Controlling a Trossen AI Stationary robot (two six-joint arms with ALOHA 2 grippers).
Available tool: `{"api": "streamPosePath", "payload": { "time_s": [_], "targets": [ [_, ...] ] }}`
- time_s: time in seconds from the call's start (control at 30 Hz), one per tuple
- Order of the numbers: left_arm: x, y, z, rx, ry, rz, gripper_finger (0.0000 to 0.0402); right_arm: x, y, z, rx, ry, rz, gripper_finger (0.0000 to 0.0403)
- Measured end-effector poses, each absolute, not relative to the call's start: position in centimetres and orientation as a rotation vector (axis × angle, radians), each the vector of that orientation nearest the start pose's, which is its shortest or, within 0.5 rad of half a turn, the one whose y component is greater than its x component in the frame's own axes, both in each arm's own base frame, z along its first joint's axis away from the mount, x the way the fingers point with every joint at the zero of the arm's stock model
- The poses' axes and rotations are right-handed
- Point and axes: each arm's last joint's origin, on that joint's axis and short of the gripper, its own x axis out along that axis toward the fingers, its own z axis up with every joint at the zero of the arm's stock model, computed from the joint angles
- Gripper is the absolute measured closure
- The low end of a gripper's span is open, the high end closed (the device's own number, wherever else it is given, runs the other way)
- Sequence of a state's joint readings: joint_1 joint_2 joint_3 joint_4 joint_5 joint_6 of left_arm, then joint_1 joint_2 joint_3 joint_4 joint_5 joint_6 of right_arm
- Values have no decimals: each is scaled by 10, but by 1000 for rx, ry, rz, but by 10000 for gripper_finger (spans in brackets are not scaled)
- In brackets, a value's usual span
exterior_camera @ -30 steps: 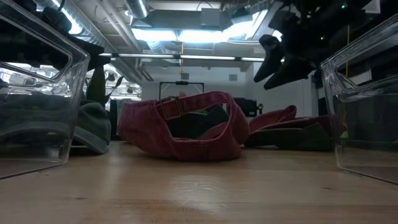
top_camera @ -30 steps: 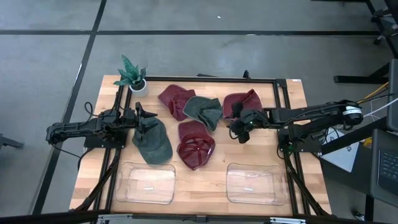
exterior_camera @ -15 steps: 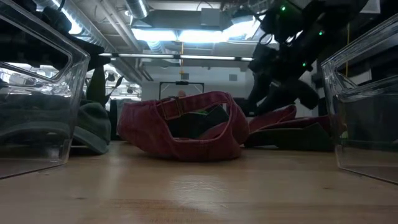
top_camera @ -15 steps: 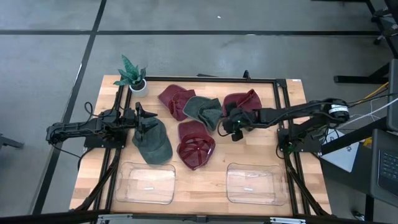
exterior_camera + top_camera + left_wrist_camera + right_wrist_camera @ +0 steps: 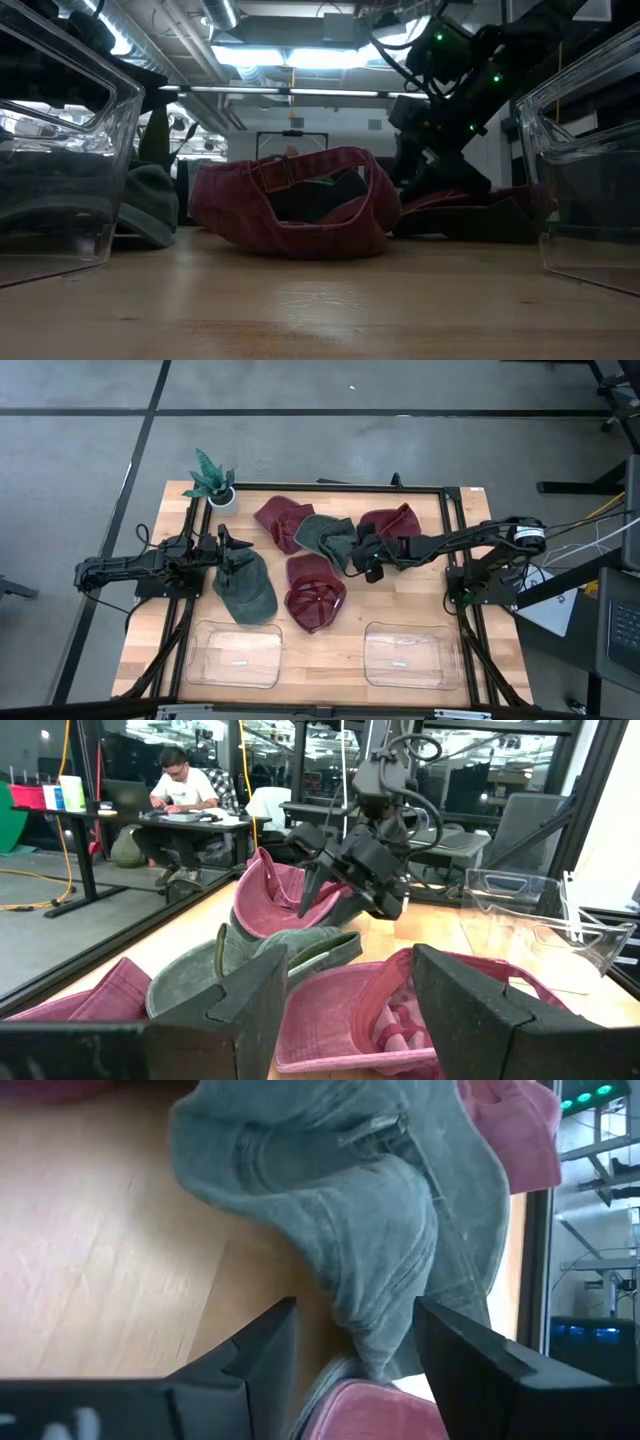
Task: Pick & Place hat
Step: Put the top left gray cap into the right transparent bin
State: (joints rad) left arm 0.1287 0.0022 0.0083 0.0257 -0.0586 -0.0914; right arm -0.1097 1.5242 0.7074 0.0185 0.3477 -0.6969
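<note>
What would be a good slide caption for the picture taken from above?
Right pincer reaches the middle green hat among red hats, while the left pincer waits over another green hat.

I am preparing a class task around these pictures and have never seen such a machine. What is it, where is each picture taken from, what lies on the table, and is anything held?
It is a robot with two dark arms at a wooden table, each ending in two fingers.

One picture looks straight down, one looks level across the tabletop, and two come from cameras on the arms' wrists.

On the table lie five caps: three dark red caps, of which one lies upside down, and two green ones. A small potted plant stands in a far corner, and two clear bins sit along the near edge.

The right gripper reaches to the middle green cap, fingers open astride its edge, not yet closed on it. The left gripper waits, open, over the other green cap. Nothing is held.
</note>
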Motion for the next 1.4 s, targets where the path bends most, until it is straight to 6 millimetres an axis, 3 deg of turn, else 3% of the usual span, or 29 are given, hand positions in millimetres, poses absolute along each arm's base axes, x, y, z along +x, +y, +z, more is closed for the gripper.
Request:
{"api": "streamPosePath", "payload": {
  "time_s": [0.93, 1.07, 1.4],
  "targets": [
    [96, 14, 169, -90, -40, 186, 192, 301, -53, 138, -814, 900, -223, 207],
    [96, 14, 169, -90, -41, 186, 192, 300, -53, 138, -806, 900, -226, 234],
    [96, 14, 169, -90, -40, 186, 192, 300, -52, 137, -793, 911, -225, 354]
  ]
}}
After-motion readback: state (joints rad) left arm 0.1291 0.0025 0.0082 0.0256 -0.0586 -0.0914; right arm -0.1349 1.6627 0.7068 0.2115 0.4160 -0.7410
